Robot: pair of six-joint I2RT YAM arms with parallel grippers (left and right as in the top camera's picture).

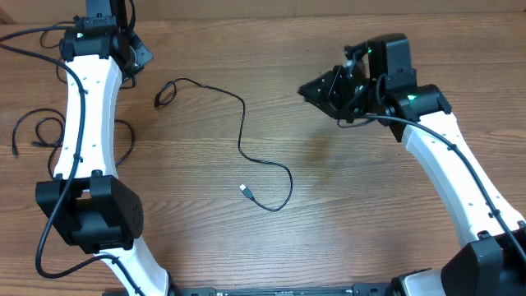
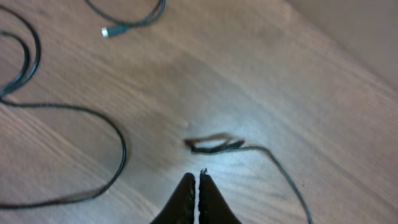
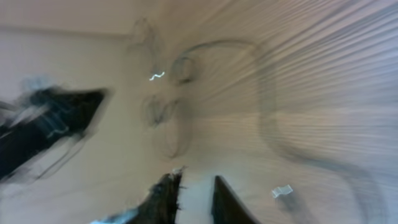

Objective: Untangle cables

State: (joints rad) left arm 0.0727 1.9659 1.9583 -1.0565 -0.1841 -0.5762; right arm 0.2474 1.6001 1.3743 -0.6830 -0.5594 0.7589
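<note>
One thin black cable (image 1: 242, 123) lies loose mid-table, from a small folded loop (image 1: 164, 92) at its upper left to a silvery plug (image 1: 245, 189). A second black cable (image 1: 33, 130) lies at the left edge, partly under the left arm. My left gripper (image 1: 138, 56) is at the top left. In the left wrist view its jaws (image 2: 194, 177) are shut and empty, just short of the folded cable end (image 2: 211, 146). My right gripper (image 1: 308, 89) hovers right of the middle cable. The right wrist view is blurred and shows its jaws (image 3: 196, 186) apart and empty, with a silvery plug (image 3: 283, 191) beside them.
The wooden table (image 1: 362, 197) carries only the cables and the arms. The left arm (image 1: 86, 107) runs along the left side and the right arm (image 1: 452, 164) along the right. Thicker black arm cables hang at the far top left (image 1: 25, 41).
</note>
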